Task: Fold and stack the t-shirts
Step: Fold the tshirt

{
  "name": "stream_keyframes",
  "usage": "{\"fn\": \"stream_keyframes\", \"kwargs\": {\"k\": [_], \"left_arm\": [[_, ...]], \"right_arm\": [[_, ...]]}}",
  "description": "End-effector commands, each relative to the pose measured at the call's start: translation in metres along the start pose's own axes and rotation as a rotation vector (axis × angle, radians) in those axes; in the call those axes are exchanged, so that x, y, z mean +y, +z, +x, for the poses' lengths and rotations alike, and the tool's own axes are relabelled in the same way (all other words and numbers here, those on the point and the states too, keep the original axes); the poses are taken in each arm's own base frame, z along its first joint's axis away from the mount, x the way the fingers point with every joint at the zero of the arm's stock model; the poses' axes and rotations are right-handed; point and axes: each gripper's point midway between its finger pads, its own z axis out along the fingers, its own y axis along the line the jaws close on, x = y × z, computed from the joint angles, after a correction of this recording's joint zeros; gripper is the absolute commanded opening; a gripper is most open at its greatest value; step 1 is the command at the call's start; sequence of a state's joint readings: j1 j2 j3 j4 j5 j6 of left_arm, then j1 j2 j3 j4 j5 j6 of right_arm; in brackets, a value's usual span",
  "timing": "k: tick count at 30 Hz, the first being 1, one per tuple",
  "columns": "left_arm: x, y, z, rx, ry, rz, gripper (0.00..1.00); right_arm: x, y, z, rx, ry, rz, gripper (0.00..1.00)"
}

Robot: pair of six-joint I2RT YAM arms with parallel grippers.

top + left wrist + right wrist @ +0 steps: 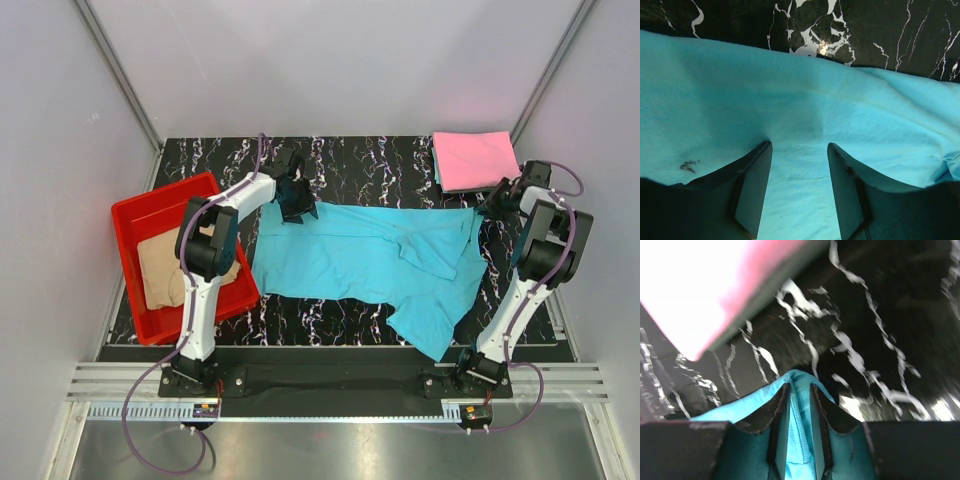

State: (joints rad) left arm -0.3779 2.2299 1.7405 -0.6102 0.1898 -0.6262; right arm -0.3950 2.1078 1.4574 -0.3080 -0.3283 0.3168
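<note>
The turquoise t-shirt (370, 260) is one plain blue-green all over, with no print. In my left wrist view it carries a small dark smudge (688, 165). The pink t-shirt (475, 160) is plain too, a soft candy pink, washed almost white in my right wrist view. The tan t-shirt (165, 270) is a flat beige, and the tray (135, 215) is bright red. The table (390, 155) is black with a marble pattern of white veins. My left fingers (752, 195) and right fingers (760, 440) are black with a teal sheen. My left arm (197, 310) and right arm (510, 310) are white with black joints, and their cables (127, 415) are purple. The walls (330, 60) are pale grey.
</note>
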Motion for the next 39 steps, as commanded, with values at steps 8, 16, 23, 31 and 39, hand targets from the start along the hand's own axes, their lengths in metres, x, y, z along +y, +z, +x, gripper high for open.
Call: {"fn": "stream_keyframes", "kwargs": {"k": [8,16,23,31,39], "left_arm": [[0.034,0.005,-0.001,-0.007,-0.008,-0.127,0.56],[0.034,0.003,0.001,0.011,-0.024,-0.114,0.57],[-0.005,-0.013,-0.002,0.024,0.010,0.069,0.59],[-0.034,-0.032,-0.008,0.044,0.021,0.182,0.62],[-0.027,-0.027,-0.008,0.048,0.022,0.149,0.62]], "right_arm": [[-0.013,0.014,-0.019,-0.003,0.046,0.034,0.01],[-0.033,0.014,-0.021,-0.004,0.120,0.110,0.00],[-0.004,-0.006,-0.029,-0.035,0.082,-0.042,0.14],[0.035,-0.023,-0.031,-0.032,0.031,-0.199,0.34],[0.039,-0.015,-0.019,0.010,0.010,-0.200,0.36]]}}
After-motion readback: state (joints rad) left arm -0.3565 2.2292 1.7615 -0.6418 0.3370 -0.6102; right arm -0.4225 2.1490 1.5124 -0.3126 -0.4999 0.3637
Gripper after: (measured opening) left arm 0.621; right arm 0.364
